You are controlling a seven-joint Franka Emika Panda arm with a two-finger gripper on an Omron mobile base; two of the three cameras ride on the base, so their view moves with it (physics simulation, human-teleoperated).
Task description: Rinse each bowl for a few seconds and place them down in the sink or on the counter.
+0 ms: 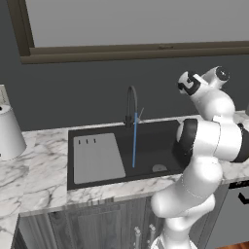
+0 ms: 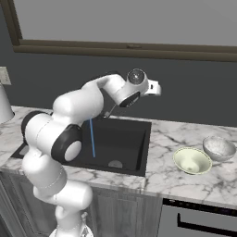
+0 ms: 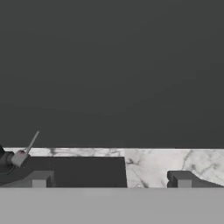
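Observation:
Two bowls stand on the counter [image 2: 162, 178] to the right of the sink [image 2: 132, 139]: a cream, greenish one [image 2: 192, 160] and a paler one [image 2: 219, 148] behind it to the right. A thin blue stream of water [image 1: 134, 146] falls from the dark gooseneck faucet [image 1: 132, 104] into the black basin [image 1: 151, 146]. My gripper [image 3: 110, 180] is open, its fingertips [image 3: 39, 179] far apart with nothing between them. It hangs high over the sink's back right corner and faces the dark wall. The bowls lie well to its right and lower.
A tall white cylinder [image 1: 7, 132] stands on the counter left of the sink. A grey drainboard panel [image 1: 97, 158] fills the basin's left part. The faucet's lever [image 3: 19, 157] sits just left of the gripper. A window ledge [image 1: 136, 51] runs above.

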